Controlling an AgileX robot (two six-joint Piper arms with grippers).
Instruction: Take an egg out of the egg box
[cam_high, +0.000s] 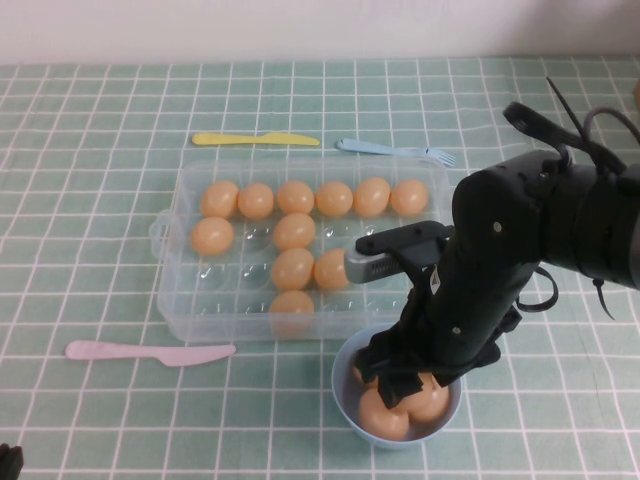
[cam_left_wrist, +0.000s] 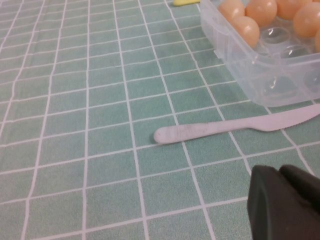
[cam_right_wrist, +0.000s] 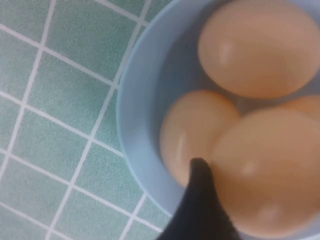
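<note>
The clear egg box (cam_high: 180, 300) stands mid-table with several tan eggs (cam_high: 294, 231) in its cups; in the left wrist view its corner (cam_left_wrist: 260, 80) shows. My right gripper (cam_high: 400, 385) reaches down into the light-blue bowl (cam_high: 345, 385) just in front of the box. It is open, set wide around one egg (cam_right_wrist: 265, 170) that rests on two other eggs in the bowl. One dark finger (cam_right_wrist: 200, 200) lies along that egg's side; the other is out of view. My left gripper (cam_left_wrist: 280, 172) is shut and empty, low over the table at the near left corner (cam_high: 8, 462).
A pink plastic knife (cam_high: 150, 352) lies in front of the box on the left. A yellow knife (cam_high: 255, 139) and a blue fork (cam_high: 395, 150) lie behind the box. The right arm hangs over the box's near right corner.
</note>
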